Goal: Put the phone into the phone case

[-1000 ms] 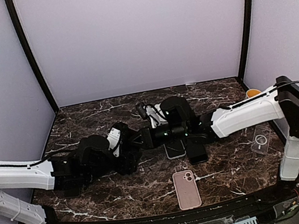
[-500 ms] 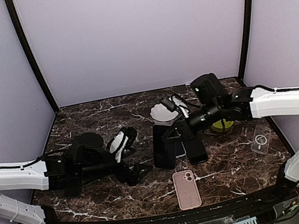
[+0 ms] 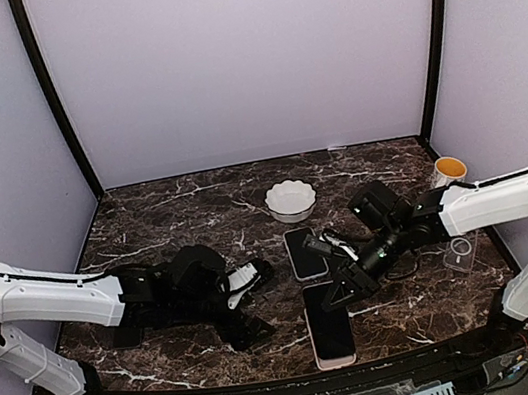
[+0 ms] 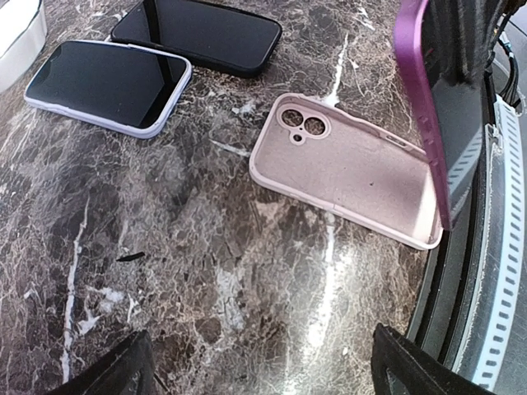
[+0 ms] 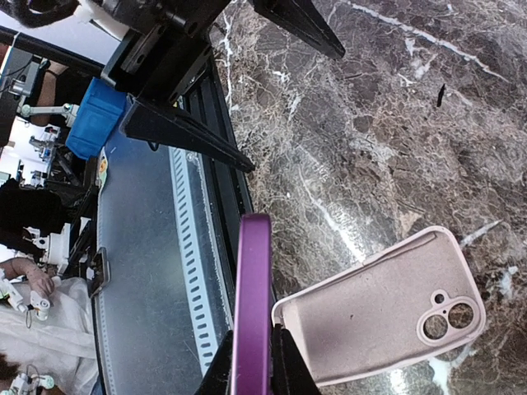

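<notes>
The pink phone case [image 3: 336, 350] lies open side up near the table's front edge, and also shows in the left wrist view [image 4: 346, 169] and the right wrist view [image 5: 379, 304]. My right gripper [image 3: 345, 285] is shut on a purple phone [image 5: 251, 304]. It holds the phone tilted on edge, its lower end at the case's near end, away from the camera cutout; the dark screen [image 3: 323, 307] faces up. The purple edge shows in the left wrist view [image 4: 424, 99]. My left gripper [image 3: 259, 302] is open and empty, just left of the case, over bare marble [image 4: 263, 370].
A phone in a pale case [image 3: 304, 252] [image 4: 107, 86] and a black phone [image 4: 198, 33] lie behind the pink case. A white bowl [image 3: 291, 200] stands farther back. An orange cup [image 3: 450, 169] and a clear case [image 3: 461, 251] are at the right. The front rail [image 5: 189, 271] runs close by.
My right gripper has carried the phone from mid-table forward and down to the pink case. My left gripper has swung toward the front, next to the case, staying open.
</notes>
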Available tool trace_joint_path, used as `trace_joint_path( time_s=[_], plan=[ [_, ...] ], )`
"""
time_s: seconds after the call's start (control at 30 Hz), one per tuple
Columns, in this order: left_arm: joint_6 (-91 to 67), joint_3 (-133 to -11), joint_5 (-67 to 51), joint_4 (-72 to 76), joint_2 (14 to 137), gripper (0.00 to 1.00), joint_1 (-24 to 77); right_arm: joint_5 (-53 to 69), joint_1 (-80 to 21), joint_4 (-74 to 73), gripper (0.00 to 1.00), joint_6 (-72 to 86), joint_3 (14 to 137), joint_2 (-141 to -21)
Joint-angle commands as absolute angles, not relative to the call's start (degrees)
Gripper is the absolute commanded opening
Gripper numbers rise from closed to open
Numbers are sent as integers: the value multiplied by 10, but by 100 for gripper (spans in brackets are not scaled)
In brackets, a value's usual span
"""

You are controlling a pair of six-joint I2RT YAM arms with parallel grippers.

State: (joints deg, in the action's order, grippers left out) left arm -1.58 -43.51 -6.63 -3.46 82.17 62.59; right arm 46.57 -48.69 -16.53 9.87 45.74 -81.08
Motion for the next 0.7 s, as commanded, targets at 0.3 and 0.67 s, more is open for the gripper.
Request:
trace_joint_path(
  time_s=[0.3,0.67],
  plan=[
    [-5,-460,-83,-36,839,93,629,509,-468,-12,0,128,414,-863],
    [-4,-470,-80,-44,849,93,631,494,-466,-44,22,101,402,-890]
  ],
)
